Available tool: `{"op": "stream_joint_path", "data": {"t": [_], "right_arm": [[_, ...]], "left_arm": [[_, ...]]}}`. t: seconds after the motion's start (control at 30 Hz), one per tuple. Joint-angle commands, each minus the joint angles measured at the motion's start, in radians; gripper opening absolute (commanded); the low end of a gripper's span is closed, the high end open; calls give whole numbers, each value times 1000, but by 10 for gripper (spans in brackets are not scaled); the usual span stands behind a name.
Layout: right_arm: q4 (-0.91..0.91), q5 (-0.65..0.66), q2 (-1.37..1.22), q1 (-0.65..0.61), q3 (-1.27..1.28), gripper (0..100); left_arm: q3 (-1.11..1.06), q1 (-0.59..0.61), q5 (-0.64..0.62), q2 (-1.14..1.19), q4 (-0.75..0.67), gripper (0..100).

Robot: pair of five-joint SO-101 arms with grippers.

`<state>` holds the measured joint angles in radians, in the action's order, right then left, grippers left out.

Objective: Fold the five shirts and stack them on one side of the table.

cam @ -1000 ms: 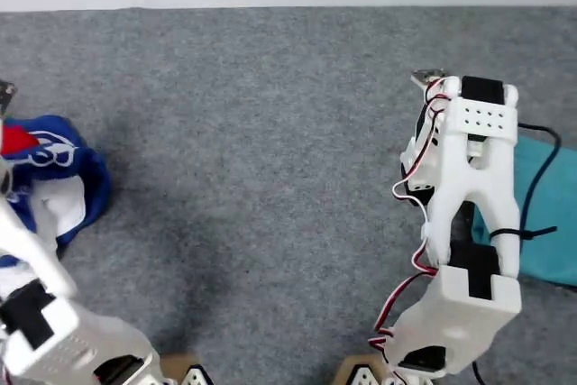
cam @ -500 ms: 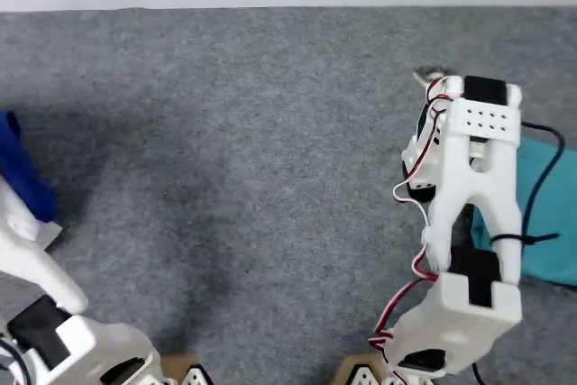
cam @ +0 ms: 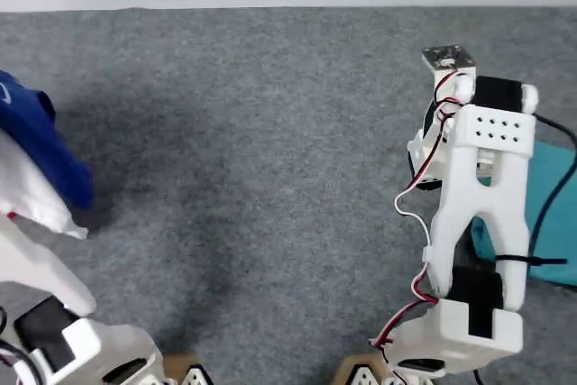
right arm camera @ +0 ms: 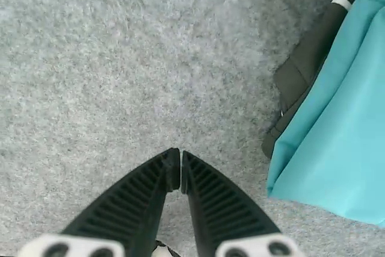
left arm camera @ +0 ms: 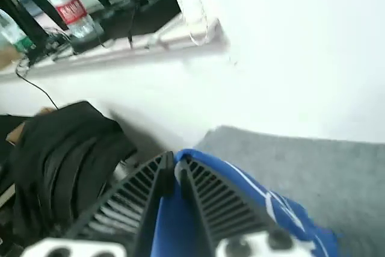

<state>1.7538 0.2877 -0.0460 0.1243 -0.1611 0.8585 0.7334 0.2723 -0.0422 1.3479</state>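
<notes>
The left gripper [left arm camera: 174,171] is closed tight on a fold of the blue shirt [cam: 41,155], with the cloth pinched between its jaws. This blue and white shirt is at the opposite end of the grey bench [cam: 270,132] from the teal shirt [cam: 552,214], well apart from it. Its shadow falls on the bench on the side towards the teal shirt.

The right arm [cam: 473,223] stands just beside the teal shirt and covers its nearer edge in the high view. The right gripper [right arm camera: 180,173] points down at bare bench close to the teal shirt. Its jaws meet tip to tip and hold nothing. A dark garment [right arm camera: 304,73] lies along the edge of the teal shirt that faces this gripper, partly tucked under it.
</notes>
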Motion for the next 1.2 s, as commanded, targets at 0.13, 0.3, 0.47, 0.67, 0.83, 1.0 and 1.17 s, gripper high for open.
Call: {"op": "stream_joint_path", "data": {"t": [0.13,0.3,0.47,0.67,0.83,1.0,1.17], "right_arm": [[44,-9,53,-8,-5,10],[44,-9,53,-8,-5,10],[44,-8,53,-25,-5,10],[44,-9,53,-105,-5,10],[44,-9,53,-139,-5,10],[44,-9,51,-133,-5,10],[44,-9,51,-133,-5,10]], "left_arm": [[-303,158,114,166,0,5],[-355,253,284,311,32,56],[-203,259,301,295,186,180],[-90,149,356,226,408,209],[-375,130,480,155,408,210],[-651,129,580,158,404,208],[-723,130,589,230,327,207]]}}
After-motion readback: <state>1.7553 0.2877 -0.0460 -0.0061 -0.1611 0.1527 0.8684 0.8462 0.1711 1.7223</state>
